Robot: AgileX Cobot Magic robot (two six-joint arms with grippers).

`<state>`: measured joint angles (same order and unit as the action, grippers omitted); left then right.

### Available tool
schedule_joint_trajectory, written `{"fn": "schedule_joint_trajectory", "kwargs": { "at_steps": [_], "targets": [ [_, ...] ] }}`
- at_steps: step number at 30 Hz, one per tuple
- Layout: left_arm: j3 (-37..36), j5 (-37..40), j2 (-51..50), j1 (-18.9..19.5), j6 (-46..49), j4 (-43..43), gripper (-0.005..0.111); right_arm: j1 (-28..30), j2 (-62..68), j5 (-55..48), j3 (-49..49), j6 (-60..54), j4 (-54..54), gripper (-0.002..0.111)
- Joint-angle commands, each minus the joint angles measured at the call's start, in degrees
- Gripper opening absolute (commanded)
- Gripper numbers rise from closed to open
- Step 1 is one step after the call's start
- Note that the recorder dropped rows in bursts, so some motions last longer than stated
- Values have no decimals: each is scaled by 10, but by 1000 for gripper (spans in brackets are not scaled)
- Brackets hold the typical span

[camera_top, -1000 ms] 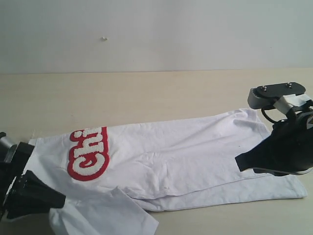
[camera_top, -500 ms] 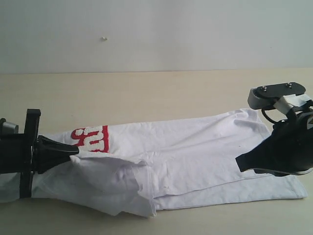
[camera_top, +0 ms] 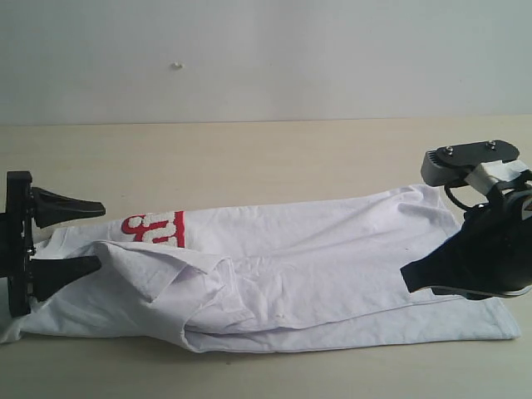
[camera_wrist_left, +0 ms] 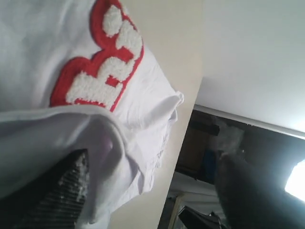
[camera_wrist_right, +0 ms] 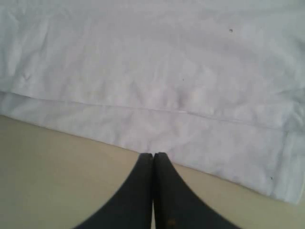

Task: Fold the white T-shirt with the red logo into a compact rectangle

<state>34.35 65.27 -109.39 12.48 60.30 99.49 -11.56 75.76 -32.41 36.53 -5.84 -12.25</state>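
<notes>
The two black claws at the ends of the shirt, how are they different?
The left gripper is open, with its fingers spread wide. The right gripper is shut, with its fingers pressed together. The left gripper is at the end of the white T-shirt that has the red logo, and the right gripper is at the plain end. Cloth lies against one left finger, but nothing shows between the right ones. Both are black and point at the shirt.

red logo (camera_top: 154, 229) mostly hidden under white T-shirt (camera_top: 332, 249) fold; left gripper (camera_top: 101, 235) body cut by edge
</notes>
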Motion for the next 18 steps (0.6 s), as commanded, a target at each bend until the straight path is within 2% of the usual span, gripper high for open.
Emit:
{"fn": "schedule_joint_trajectory", "kwargs": {
  "at_steps": [1, 3, 6, 10, 15, 18],
  "targets": [
    [3, 47, 0, 2, 23, 5, 69, 3, -4, 4, -2, -6, 4, 0],
    [3, 47, 0, 2, 23, -15, 58, 3, -4, 4, -2, -6, 4, 0],
    [3, 47, 0, 1, 23, -89, 34, 3, -4, 4, -2, -6, 2, 0],
    [3, 36, 0, 0, 23, -144, 2, 3, -4, 7, -2, -6, 1, 0],
    [3, -16, 0, -16, 23, -165, 0, 3, -4, 8, -2, -6, -4, 0],
    [3, -81, 0, -48, 23, -155, 0, 3, -4, 8, -2, -6, -4, 0]
  ]
}}
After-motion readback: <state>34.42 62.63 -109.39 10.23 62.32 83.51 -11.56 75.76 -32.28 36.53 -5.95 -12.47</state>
